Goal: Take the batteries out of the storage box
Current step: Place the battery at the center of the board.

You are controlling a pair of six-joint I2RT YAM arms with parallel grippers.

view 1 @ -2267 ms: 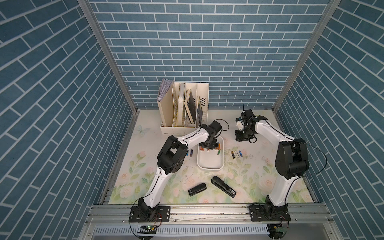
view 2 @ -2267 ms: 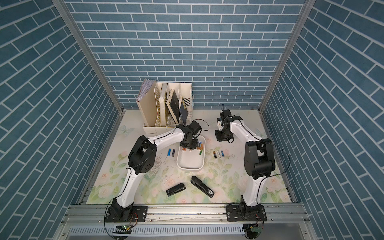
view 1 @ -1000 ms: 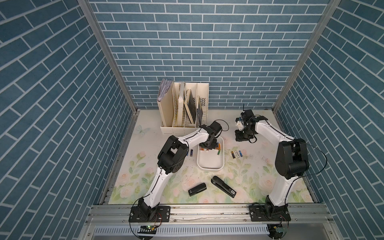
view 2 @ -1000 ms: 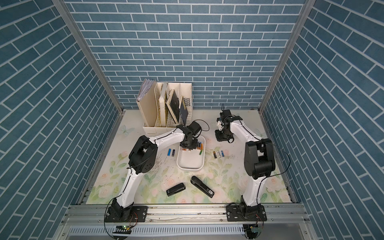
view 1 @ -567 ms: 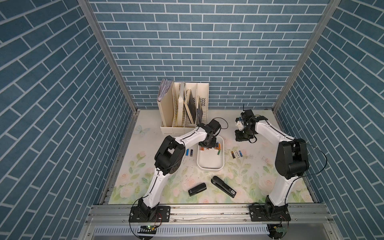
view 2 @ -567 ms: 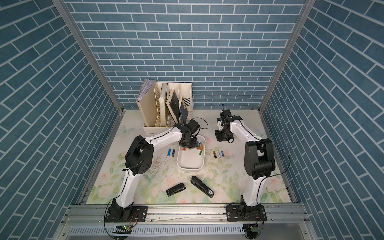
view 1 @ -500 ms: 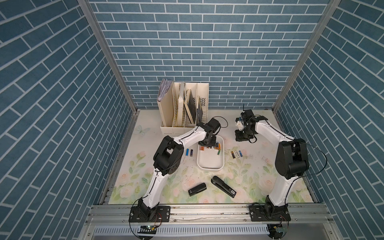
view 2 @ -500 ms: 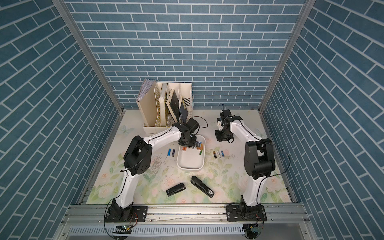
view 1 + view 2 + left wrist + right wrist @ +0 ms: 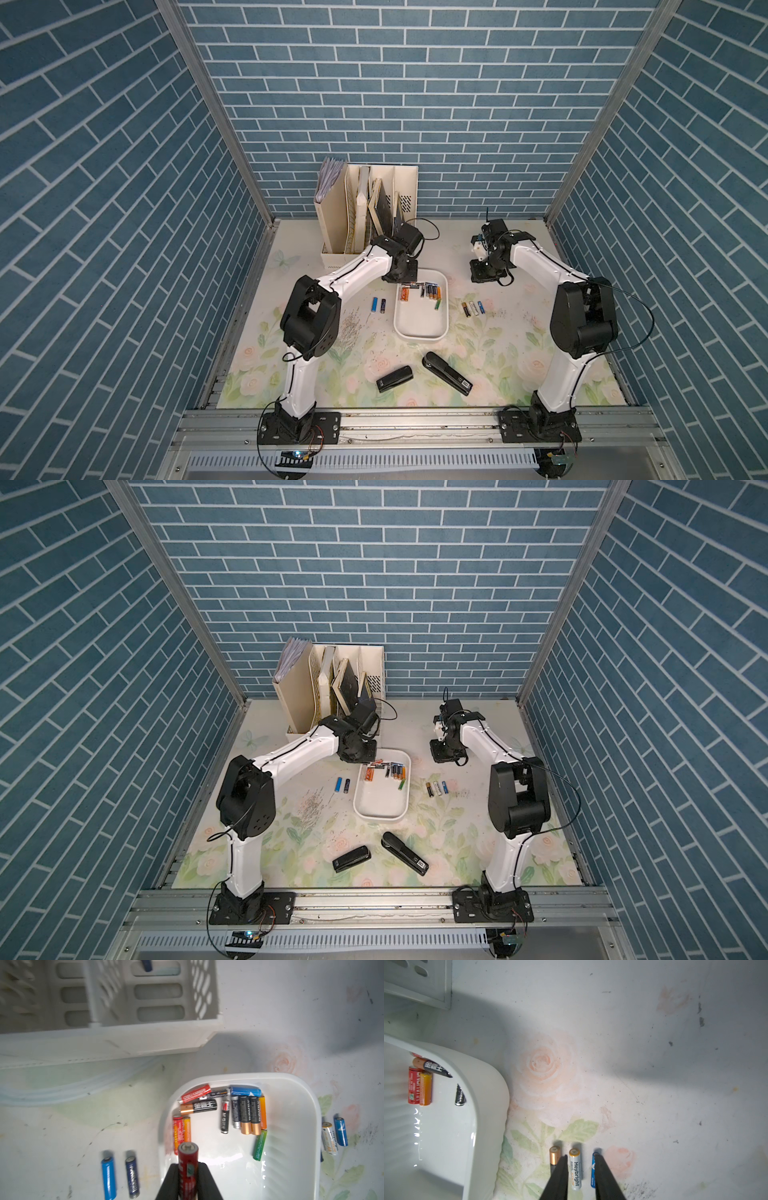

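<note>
A: left gripper (image 9: 188, 1167) state?
B: Jaws clamped on a red battery (image 9: 188, 1157), across the barrel, cap end poking out in front. It's held over the edge of the white box (image 9: 420, 328) on the left arm's side.
A: Why that grip?
B: My read: pinching a round cell across the barrel stops it rolling out. Two blue batteries (image 9: 108, 1176) lie side by side on the mat (image 9: 498, 357) just beside that wall, so I'd guess this one goes next to them.
A: right gripper (image 9: 581, 1157)?
B: Jaws apart, nothing in them. It hovers over the mat off the box's other side, near a row of three batteries (image 9: 472, 308) lying parallel. Looks like each arm has its own row.
A: What's in the box?
B: About a dozen batteries (image 9: 249, 1113), bunched at the far end, several touching each other and the wall. The near end is bare.
A: Obstacles?
B: A file holder (image 9: 332, 232) stands just behind the far end, close to the left gripper, so any approach from behind is tight. The packed cells leave little finger room and neighbours may get nudged. Two staplers (image 9: 395, 379) lie toward the front, the larger one just short of the box and not in the way.
</note>
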